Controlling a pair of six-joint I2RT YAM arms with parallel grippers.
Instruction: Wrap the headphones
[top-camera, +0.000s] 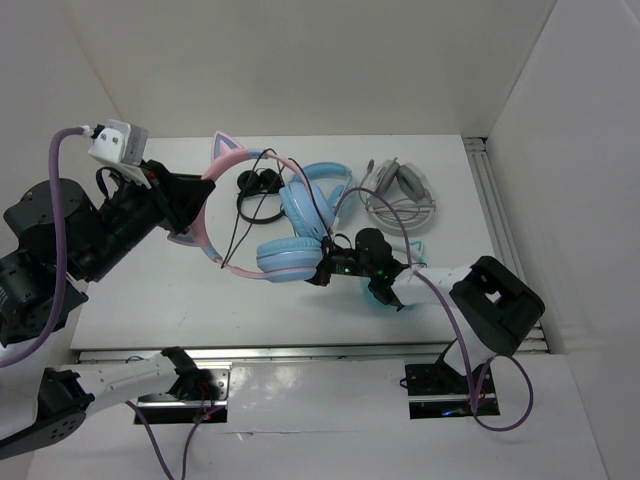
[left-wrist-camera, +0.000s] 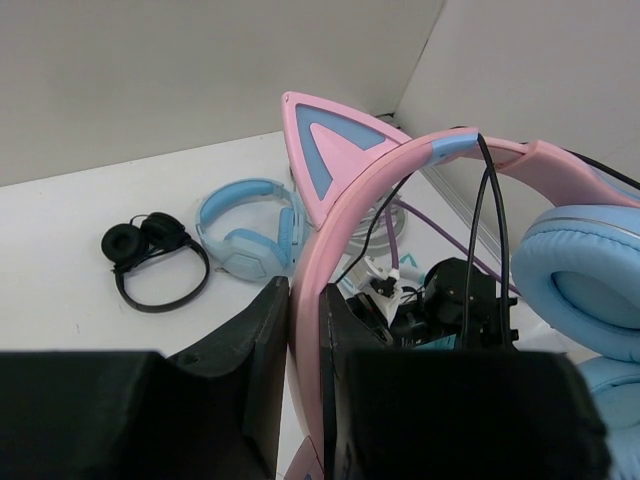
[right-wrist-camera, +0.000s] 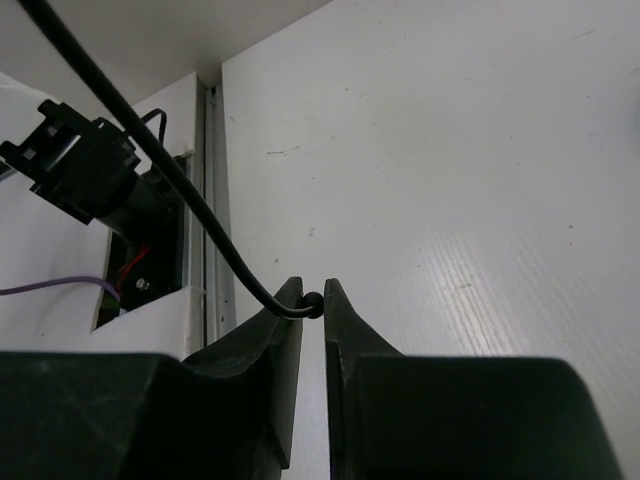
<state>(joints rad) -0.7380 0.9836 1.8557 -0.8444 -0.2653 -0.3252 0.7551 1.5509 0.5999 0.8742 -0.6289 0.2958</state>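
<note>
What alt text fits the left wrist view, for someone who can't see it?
The left gripper is shut on the pink headband of the cat-ear headphones, their thin black cable draped over it. Behind lie a small black headset and a plain light blue pair.

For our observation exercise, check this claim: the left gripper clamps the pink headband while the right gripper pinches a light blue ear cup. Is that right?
Not quite. The right gripper pinches the thin black cable instead, as the right wrist view shows. The left gripper does clamp the pink headband.
</note>
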